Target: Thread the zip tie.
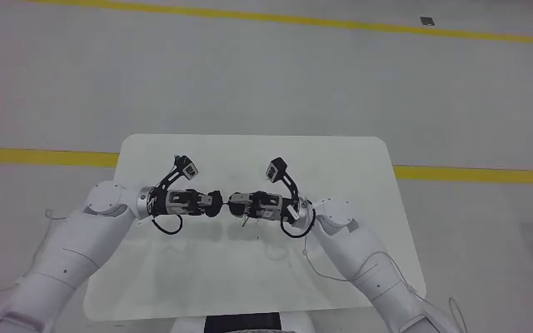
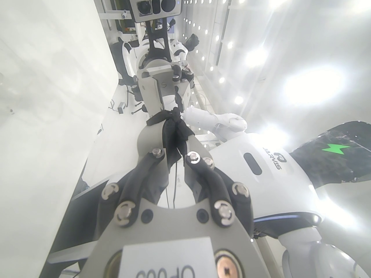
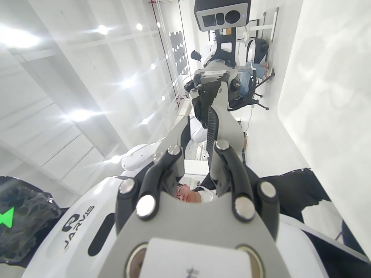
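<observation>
Top view: both arms lie level over the table (image 1: 250, 158), the left arm in from 9 o'clock and the right arm from 3 o'clock, meeting near the table's middle, a shade toward 10 o'clock. Left hand (image 1: 214, 201) and right hand (image 1: 234, 201) sit tip to tip, with the zip tie (image 1: 223, 201) a thin dark line bridging them (no detail at this range). The left wrist view adds what the top cannot. The left hand (image 2: 171, 128) is pressed onto a black strap, the zip tie (image 2: 173, 141). The strap runs out between its fingers as a thin dark line. The right wrist view gives a gripper finger's ribbed pad. The pad lies along the inner face of the finger. The right hand (image 3: 203, 112) pinches the zip tie near the tips, with the left hand's tips close against it on the far side.
</observation>
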